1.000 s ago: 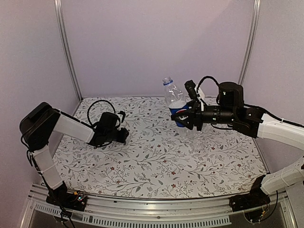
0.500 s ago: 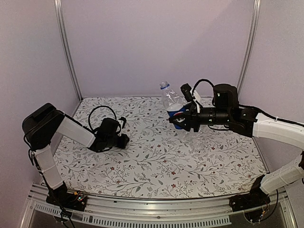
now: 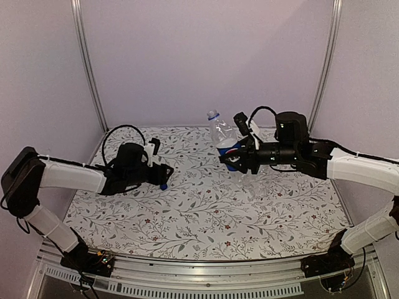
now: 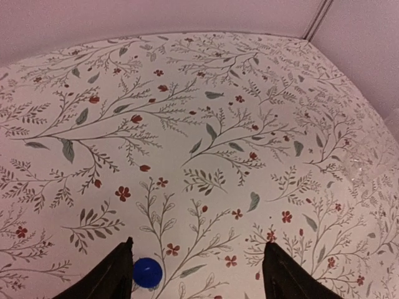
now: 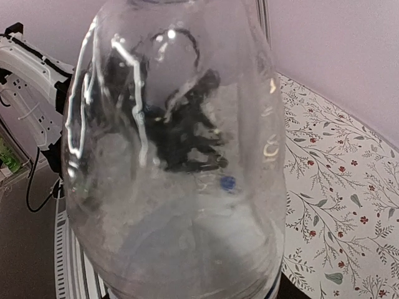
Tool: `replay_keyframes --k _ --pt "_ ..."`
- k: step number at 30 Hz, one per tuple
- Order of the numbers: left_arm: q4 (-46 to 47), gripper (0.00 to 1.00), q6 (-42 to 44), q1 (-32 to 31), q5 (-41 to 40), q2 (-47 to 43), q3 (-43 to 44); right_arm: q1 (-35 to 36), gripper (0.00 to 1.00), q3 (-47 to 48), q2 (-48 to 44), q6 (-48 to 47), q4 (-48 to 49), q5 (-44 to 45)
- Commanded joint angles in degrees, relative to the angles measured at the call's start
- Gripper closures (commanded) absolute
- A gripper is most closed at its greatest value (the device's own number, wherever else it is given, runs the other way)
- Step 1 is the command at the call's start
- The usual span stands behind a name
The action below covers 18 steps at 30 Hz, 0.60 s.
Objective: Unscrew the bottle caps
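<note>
The right gripper (image 3: 235, 159) clamps the Pepsi bottle (image 3: 222, 132) aloft, seemingly to steady it, while the left gripper (image 4: 198, 252) hovers, jaws apart, beside the blue cap (image 4: 148, 272) lying on the table (image 4: 187, 93).

From the middle of the table (image 3: 206, 230), the cloth lies free toward 6 o'clock. At 1 o'clock the bottle (image 3: 223, 132) in the right gripper (image 3: 235, 159) blocks the way. At 9 o'clock stands the left gripper (image 3: 163, 177), just beside the blue cap (image 3: 163, 185).

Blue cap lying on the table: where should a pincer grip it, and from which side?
Across its round side wall, from straight above. The blue cap lies round face up on the table, so a sideways approach would likely scrape. The left pincer hangs open over it.
</note>
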Motion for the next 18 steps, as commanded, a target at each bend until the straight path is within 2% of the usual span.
replay_keyframes --k 1,5,9,15,18 --pt "-3.13 0.29 -0.91 -2.67 8.76 -9.46 3.78 -0.37 0.52 -0.35 2.03 0.07 1.89 -2.84" --pt "-3.31 0.29 -1.13 -4.2 15.13 -16.92 6.54 -0.37 0.51 -0.04 3.73 -0.13 2.48 -5.42" --pt "-2.57 0.29 -3.26 -4.79 22.62 -20.63 9.72 -0.37 0.51 0.97 5.73 -0.61 2.61 -9.61" --pt "0.91 0.3 -6.52 -6.0 32.28 -17.94 13.9 -0.35 0.52 1.96 8.61 -0.89 3.39 -14.96" --pt "2.21 0.3 -7.02 -6.42 33.78 -15.82 15.43 -0.15 0.53 2.36 9.34 -0.95 3.4 -16.6"
